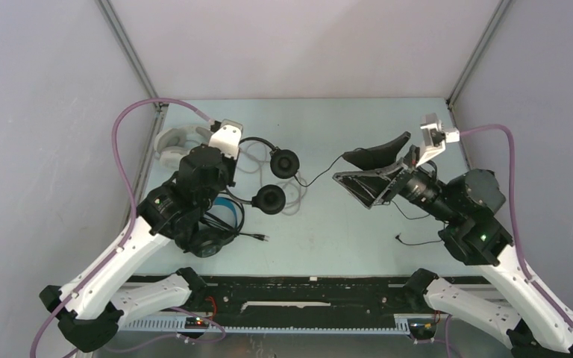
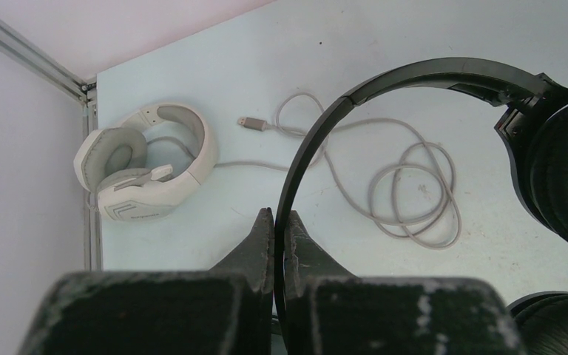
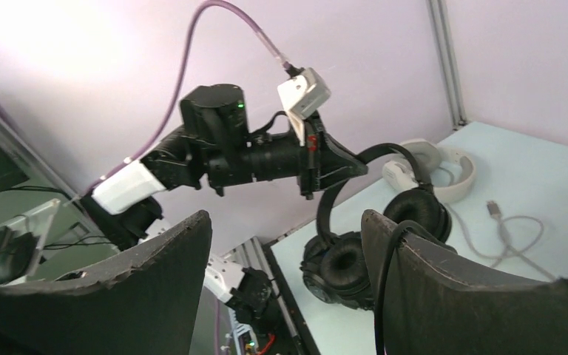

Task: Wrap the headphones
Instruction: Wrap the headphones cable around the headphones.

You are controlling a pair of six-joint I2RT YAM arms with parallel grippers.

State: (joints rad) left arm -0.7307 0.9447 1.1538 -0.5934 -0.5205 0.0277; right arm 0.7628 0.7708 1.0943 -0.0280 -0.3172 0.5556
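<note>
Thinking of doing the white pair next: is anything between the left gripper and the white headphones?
Nothing on the table lies between them. But the left gripper is shut on the headband of the black on-ear headphones, which crosses in front; the white headphones sit beyond, by the left wall.

The arms [image 1: 112, 265] wear white shells over black joints. Behind each white wrist camera [image 1: 227, 138] trails a purple cable [image 1: 117, 138]. The black fingers [image 3: 155, 281] show grey scuffs.
</note>
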